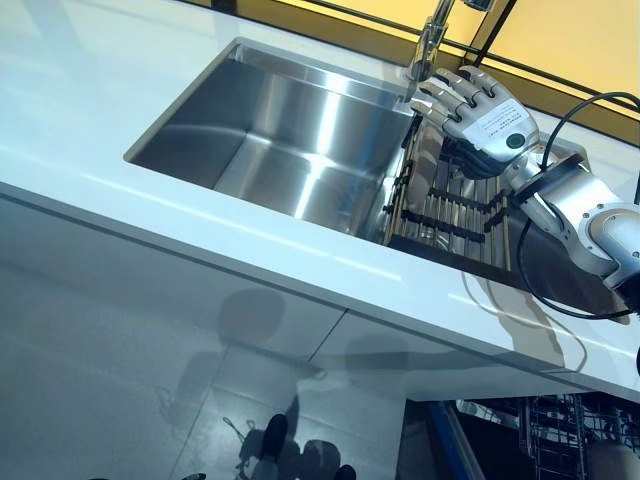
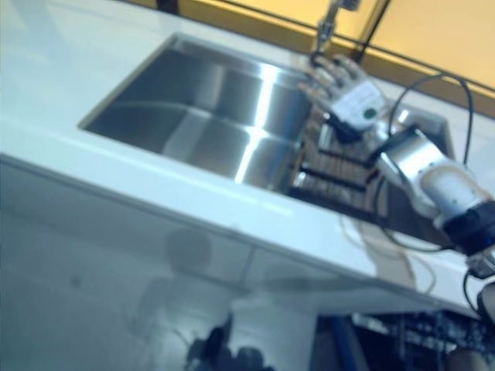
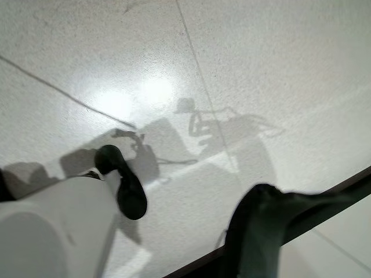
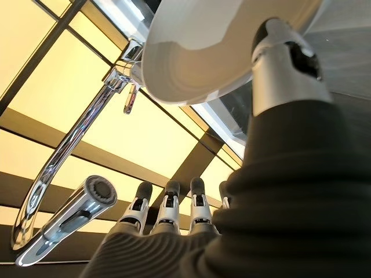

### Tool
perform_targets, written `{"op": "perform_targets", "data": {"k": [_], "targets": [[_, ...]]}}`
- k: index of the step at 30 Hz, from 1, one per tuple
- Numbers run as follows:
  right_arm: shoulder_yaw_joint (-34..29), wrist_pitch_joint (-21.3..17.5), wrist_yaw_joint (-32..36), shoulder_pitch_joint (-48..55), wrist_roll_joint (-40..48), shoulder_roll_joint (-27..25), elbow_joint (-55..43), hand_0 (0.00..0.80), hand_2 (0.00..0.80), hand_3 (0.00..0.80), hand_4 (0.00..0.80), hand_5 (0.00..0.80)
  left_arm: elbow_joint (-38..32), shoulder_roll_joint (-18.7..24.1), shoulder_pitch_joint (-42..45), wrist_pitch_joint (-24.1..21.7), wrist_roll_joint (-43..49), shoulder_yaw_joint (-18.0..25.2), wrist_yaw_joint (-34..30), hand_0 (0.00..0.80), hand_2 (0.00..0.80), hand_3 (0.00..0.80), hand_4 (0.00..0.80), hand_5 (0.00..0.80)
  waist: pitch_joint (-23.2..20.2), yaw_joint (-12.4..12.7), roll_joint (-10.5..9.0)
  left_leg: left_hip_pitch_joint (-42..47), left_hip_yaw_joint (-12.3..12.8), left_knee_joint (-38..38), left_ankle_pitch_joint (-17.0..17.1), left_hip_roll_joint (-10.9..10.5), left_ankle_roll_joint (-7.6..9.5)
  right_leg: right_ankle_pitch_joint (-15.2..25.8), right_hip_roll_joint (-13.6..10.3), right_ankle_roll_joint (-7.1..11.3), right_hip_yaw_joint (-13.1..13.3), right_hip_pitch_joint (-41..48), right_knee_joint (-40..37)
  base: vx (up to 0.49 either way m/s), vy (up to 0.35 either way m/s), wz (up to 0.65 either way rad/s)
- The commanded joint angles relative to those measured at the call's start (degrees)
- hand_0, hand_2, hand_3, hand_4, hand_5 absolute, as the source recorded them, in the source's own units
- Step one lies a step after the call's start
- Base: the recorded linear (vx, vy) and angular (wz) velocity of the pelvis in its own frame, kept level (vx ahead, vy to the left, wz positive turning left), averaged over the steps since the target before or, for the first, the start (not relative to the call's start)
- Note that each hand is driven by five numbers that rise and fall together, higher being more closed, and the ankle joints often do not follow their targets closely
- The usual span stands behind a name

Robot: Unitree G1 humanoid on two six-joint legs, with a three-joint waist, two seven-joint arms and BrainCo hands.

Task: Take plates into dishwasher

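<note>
The 1 plate (image 4: 203, 52) I can find shows only in my right wrist view: a white round rim, close by my thumb (image 4: 284, 69), which crosses in front of its edge. I cannot tell whether the thumb touches it. My right hand (image 1: 480, 110) is released, fingers nearly straight and slightly spread, grasping nothing. It hovers over the dark slatted rack (image 1: 450, 215) that fills the right part of the sink (image 1: 270, 140). My fingertips reach toward the tap (image 1: 430, 45) at the sink's far rim, and its spray head (image 4: 75, 214) hangs just beside them, so room is tight there.

The left part of the steel basin is bare and deep, with straight walls and a sharp rim. The white counter (image 1: 200, 230) runs around the sink, a broad strip along the near edge. Below it are glossy white cabinet fronts (image 1: 120, 330). At the lower right, under the counter's edge, the wire basket of the dishwasher (image 1: 555, 435) shows. Yellow panes with dark frames (image 1: 570, 40) stand behind the tap.

My left hand (image 3: 255, 231) is only a dark blur over the pale floor (image 3: 261, 69); I cannot tell its state.
</note>
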Motion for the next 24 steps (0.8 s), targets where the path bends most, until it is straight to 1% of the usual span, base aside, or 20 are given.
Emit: {"op": "perform_targets", "data": {"k": [1, 9, 16, 20, 22, 23, 24], "targets": [[2.80, 2.61, -0.98, -6.94, -1.05, -0.13, -1.94, 0.000, 0.000, 0.000, 0.000, 0.000, -1.85, 0.89, 1.36, -1.24, -2.66, -1.57, 0.04, 0.000, 0.000, 0.000, 0.000, 0.000, -0.05, 0.96, -0.81, 4.00, 3.96, 0.31, -9.03, -0.96, 1.41, 2.52, -2.12, 4.12, 0.10, -4.22, 2.91, 0.000, 0.000, 0.00], [3.41, 2.36, -1.09, -7.55, -2.80, 0.74, -0.61, 0.000, 0.000, 0.000, 0.000, 0.000, -2.40, 0.71, 1.35, -2.05, -3.82, -1.45, -0.30, 0.000, 0.000, 0.000, 0.000, 0.000, 1.04, 1.30, -0.31, 3.37, 3.89, 0.32, -8.69, -1.06, 1.31, 2.57, -2.42, 4.06, -0.49, -4.64, 2.95, 0.000, 0.000, 0.00], [4.29, 1.93, 0.78, -8.20, -4.93, 0.70, -1.29, 0.000, 0.000, 0.000, 0.000, 0.000, -3.38, 0.45, 1.61, -3.11, -5.85, -1.21, -0.71, 0.000, 0.000, 0.000, 0.000, 0.000, 2.01, 1.48, 0.12, 2.72, 3.80, 0.29, -8.24, -1.09, 1.16, 2.64, -2.55, 3.93, -0.85, -5.11, 2.99, 0.000, 0.000, 0.00], [4.80, 1.45, 2.76, -7.98, -8.23, 0.66, -1.26, 0.000, 0.000, 0.000, 0.000, 0.000, -3.60, 0.49, 1.54, -3.80, -6.43, -1.02, -1.04, 0.000, 0.000, 0.000, 0.000, 0.000, 2.56, 1.56, 0.28, 2.31, 3.74, 0.26, -7.91, -1.11, 1.10, 2.77, -2.61, 3.90, -1.03, -5.39, 2.95, 0.000, 0.000, 0.00], [5.35, 1.31, 4.68, -7.86, -11.58, 0.72, -1.00, 0.000, 0.000, 0.000, 0.000, 0.000, -3.88, 0.56, 1.54, -4.19, -7.28, -1.15, -1.06, 0.000, 0.000, 0.000, 0.000, 0.000, 2.88, 1.58, 0.37, 2.01, 3.60, 0.21, -7.67, -1.13, 1.05, 2.88, -2.63, 3.89, -1.18, -5.74, 2.97, -0.004, -0.007, 0.04], [5.74, 1.01, 6.29, -7.69, -15.83, 0.81, -0.66, 0.351, 0.351, 0.351, 0.351, 0.351, -4.21, 0.65, 1.46, -4.27, -7.85, -1.15, -1.25, 0.000, 0.000, 0.000, 0.000, 0.000, 3.16, 1.60, 0.48, 1.74, 3.56, 0.16, -7.44, -1.14, 1.06, 3.00, -2.63, 3.89, -1.27, -6.00, 2.97, -0.013, -0.004, 0.04], [5.98, 1.15, 6.54, -7.75, -17.03, 0.81, -0.47, 0.427, 0.427, 0.427, 0.427, 0.427, -4.33, 0.66, 1.45, -4.26, -8.02, -1.18, -1.24, 0.000, 0.000, 0.000, 0.000, 0.000, 3.26, 1.63, 0.49, 1.68, 3.56, 0.14, -7.37, -1.13, 1.06, 3.04, -2.62, 3.87, -1.30, -6.03, 2.93, -0.015, -0.004, 0.04]]}}
